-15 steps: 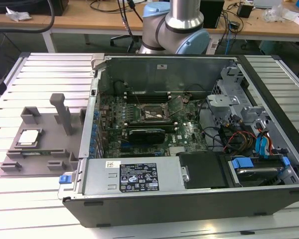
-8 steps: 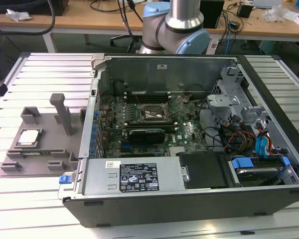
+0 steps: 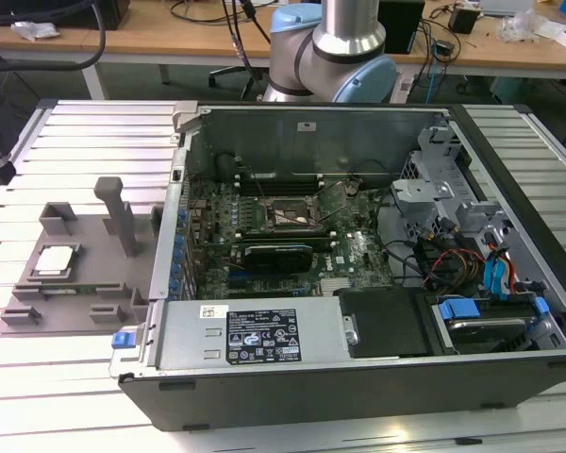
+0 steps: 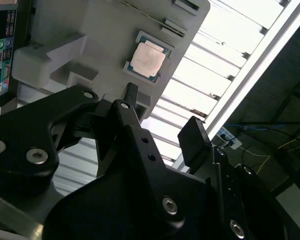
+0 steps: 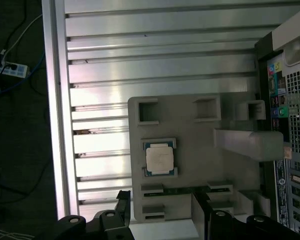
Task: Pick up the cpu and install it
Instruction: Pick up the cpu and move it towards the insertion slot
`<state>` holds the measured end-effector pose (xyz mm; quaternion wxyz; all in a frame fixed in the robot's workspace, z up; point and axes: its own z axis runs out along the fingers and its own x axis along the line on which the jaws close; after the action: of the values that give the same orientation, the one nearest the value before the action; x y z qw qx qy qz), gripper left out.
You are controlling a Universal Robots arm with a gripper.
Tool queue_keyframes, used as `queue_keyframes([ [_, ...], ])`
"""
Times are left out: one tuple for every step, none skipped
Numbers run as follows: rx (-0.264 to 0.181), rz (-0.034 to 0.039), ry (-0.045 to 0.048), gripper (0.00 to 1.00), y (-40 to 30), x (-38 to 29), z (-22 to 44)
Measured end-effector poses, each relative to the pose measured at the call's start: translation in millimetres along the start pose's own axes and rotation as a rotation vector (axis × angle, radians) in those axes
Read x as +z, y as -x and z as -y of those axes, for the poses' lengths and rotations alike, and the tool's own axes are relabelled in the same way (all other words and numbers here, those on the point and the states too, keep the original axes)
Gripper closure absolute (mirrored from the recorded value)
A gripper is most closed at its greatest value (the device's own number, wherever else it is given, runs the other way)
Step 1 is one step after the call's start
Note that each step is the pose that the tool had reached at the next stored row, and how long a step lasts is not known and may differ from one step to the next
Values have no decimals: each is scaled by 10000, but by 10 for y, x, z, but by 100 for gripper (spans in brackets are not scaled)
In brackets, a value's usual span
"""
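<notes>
Grey tray (image 3: 94,276) at the exterior view's left holds the cpu (image 3: 55,260), silvery, square, flat; claw (image 4: 162,114) part open, empty.

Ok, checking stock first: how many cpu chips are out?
1. The small square silvery-grey cpu sits in the grey plastic tray, at the exterior view's left. Others could hide inside the dark computer case.

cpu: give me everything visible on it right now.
The cpu is a small flat square chip with a silvery-grey metal top plate and a thin blue-green rim. It lies flat, plate up, in a recess of the grey tray, at the exterior view's left of the open computer case. Only the tray touches it; the open gripper is apart from it.
</notes>
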<state>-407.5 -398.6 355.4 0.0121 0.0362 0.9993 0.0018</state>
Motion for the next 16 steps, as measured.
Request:
queue_keyframes([
  [1,0,0,40,0,4,0],
  [0,0,0,40,0,8,0],
  [0,0,0,40,0,13,0],
  [1,0,0,40,-1,19,0],
  [0,0,0,40,-1,25,0],
  [0,0,-1,40,-1,31,0],
  [1,-1,-1,40,-1,38,0],
  [1,0,0,40,-1,43,0],
  [1,0,-1,40,-1,47,0],
  [0,0,0,40,-1,52,0],
  [1,0,0,40,-1,56,0],
  [1,0,0,40,-2,61,0],
  [0,0,-1,40,-2,65,0],
  [1,0,0,40,-2,69,0],
  [0,0,-1,40,-2,73,0],
  [1,0,0,40,-2,83,0],
])
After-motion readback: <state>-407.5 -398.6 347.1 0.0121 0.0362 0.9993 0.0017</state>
